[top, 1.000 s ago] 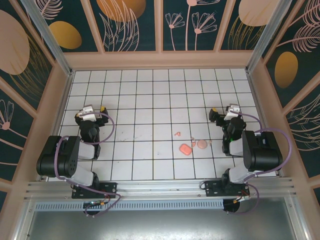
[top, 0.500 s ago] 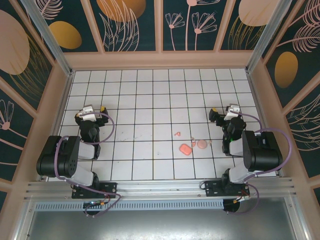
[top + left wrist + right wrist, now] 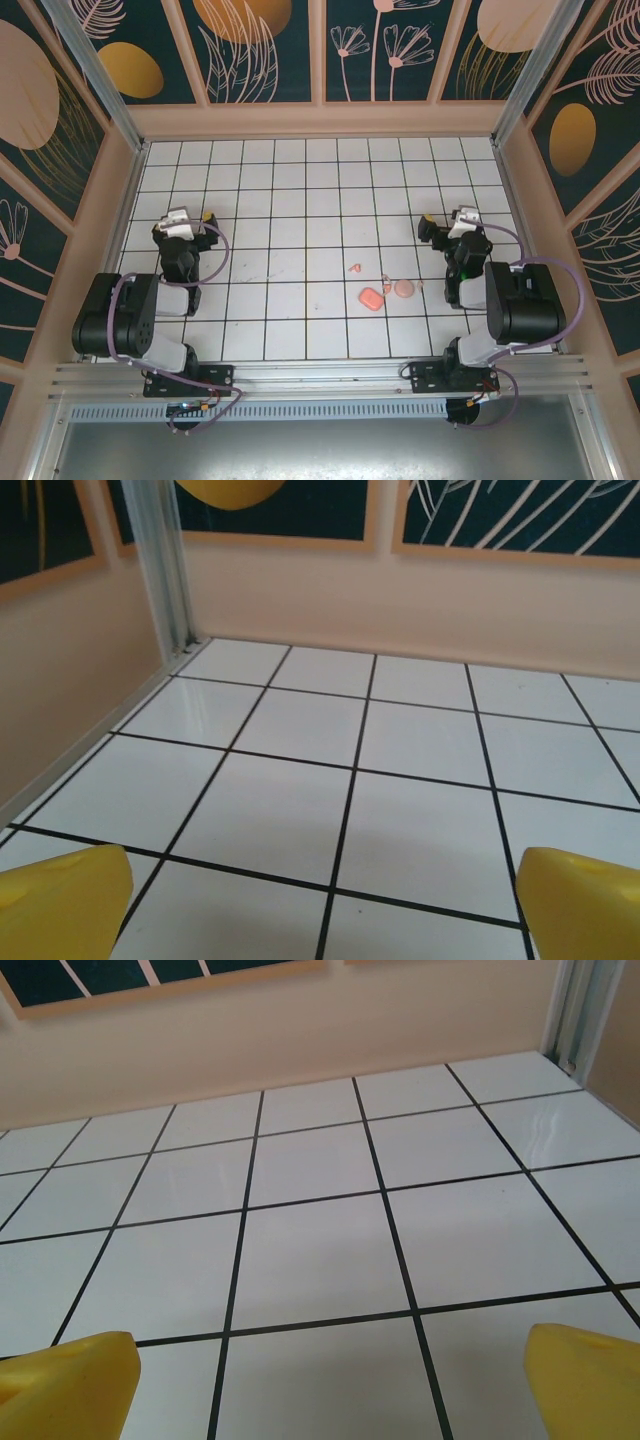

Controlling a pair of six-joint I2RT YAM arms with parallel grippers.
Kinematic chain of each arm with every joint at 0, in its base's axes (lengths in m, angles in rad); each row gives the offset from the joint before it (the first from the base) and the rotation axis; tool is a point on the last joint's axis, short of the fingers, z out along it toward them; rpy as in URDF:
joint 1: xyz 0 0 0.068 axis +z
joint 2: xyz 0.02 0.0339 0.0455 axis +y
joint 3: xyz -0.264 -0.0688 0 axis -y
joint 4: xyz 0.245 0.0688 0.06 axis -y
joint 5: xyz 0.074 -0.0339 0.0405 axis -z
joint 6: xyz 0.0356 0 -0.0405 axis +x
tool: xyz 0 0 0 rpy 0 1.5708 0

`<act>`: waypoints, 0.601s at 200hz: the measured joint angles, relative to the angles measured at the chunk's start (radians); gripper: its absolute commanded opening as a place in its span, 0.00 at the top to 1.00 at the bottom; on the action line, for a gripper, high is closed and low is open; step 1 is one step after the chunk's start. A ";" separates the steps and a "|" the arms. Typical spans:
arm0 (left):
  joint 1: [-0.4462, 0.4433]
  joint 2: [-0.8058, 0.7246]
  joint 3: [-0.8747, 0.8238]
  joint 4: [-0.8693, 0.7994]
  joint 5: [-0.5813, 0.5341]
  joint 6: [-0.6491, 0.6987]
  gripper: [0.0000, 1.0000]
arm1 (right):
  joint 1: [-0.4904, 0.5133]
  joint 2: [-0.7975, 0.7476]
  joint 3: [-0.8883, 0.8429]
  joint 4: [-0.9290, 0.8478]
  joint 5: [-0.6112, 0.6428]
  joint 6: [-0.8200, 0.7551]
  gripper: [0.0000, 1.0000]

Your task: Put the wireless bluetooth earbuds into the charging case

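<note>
Two tiny salmon-pink earbuds lie on the white tiles right of centre, one [image 3: 354, 267] apart to the left and one [image 3: 387, 286] close to the pods. The coral rounded charging case [image 3: 371, 298] lies just in front of them, with a paler pink round pod [image 3: 403, 288] to its right. My left gripper [image 3: 183, 217] stands open far to the left, its yellow fingertips [image 3: 60, 900] wide apart over bare tile. My right gripper [image 3: 450, 224] is open to the right of the pods, with nothing between its yellow fingertips [image 3: 590, 1380].
Peach walls [image 3: 320, 120] with dark patterned panels enclose the tiled floor on three sides. An aluminium post [image 3: 165, 570] stands in the far left corner. Both arm bases [image 3: 150, 345] sit at the near edge.
The left wrist has shifted very slightly. The earbuds, the pods and the right arm have not moved.
</note>
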 measured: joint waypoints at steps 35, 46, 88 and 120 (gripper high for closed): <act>0.000 -0.100 0.151 -0.248 0.073 0.004 0.13 | 0.000 -0.139 0.153 -0.333 0.030 0.078 0.01; 0.000 -0.136 0.185 -0.311 0.096 -0.011 0.15 | 0.002 -0.174 0.222 -0.459 0.034 0.109 0.01; -0.074 -0.221 0.286 -0.592 0.142 -0.097 0.21 | 0.097 -0.250 0.451 -0.993 0.051 0.214 0.06; -0.220 -0.218 0.369 -0.812 0.156 -0.153 0.23 | 0.256 -0.277 0.536 -1.378 0.058 0.319 0.16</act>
